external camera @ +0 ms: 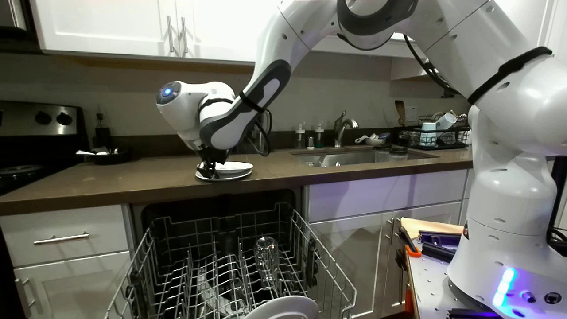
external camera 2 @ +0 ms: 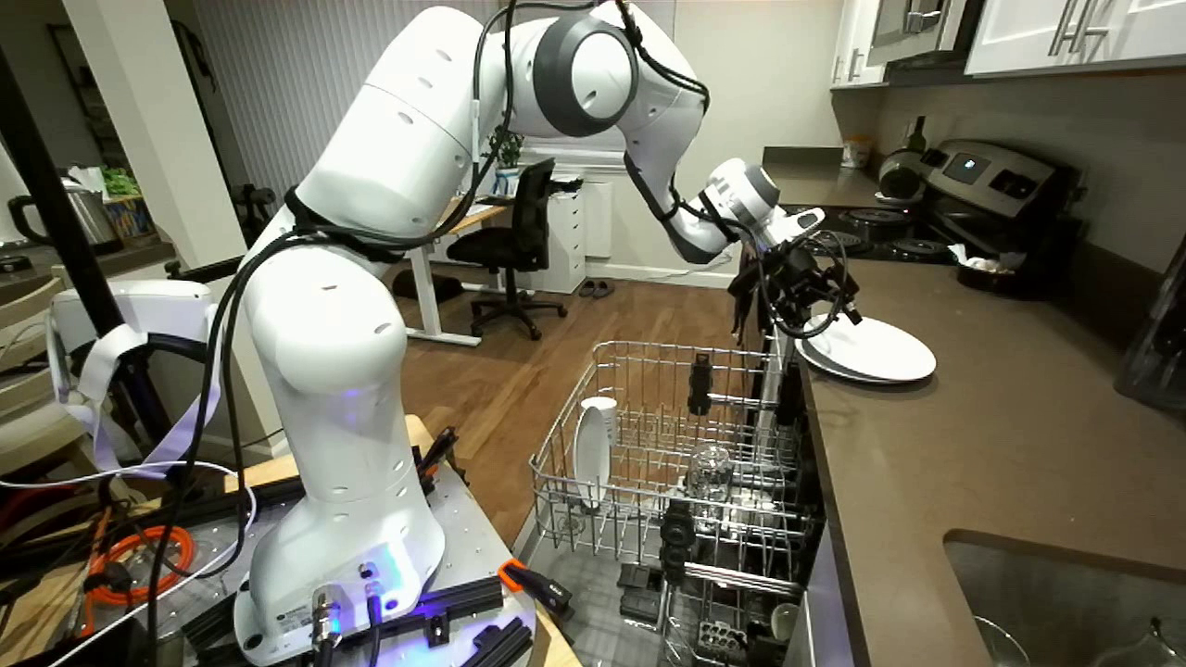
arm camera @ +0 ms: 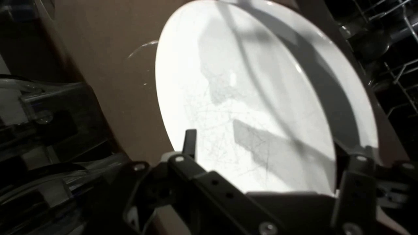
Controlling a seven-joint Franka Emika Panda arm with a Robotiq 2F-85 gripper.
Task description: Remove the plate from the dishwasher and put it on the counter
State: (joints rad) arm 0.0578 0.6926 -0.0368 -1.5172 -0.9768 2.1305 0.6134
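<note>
Locate two stacked, rounded white plates (external camera 2: pixel 876 350) at front edge of smooth, dark-brown counter (external camera 2: pixel 982 435), above built-in dark-interior dishwasher (external camera: pixel 177 206). Note black two-finger gripper (arm camera: pixel 272 147) spread wide over upper plate (arm camera: pixel 241 107), apparently gripping nothing. Treat transfer as probably done, withdrawal as pending. Count another rounded white plate (external camera 2: pixel 590 456), upright in grey metal-wire rack (external camera: pixel 323 250), as possible further unloading.

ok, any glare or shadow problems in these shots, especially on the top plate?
Wrist view: the top plate washes out along its left side, with grey shadows, one thin and curved, across it; both exterior views: the robot's base light glares blue-white.
</note>
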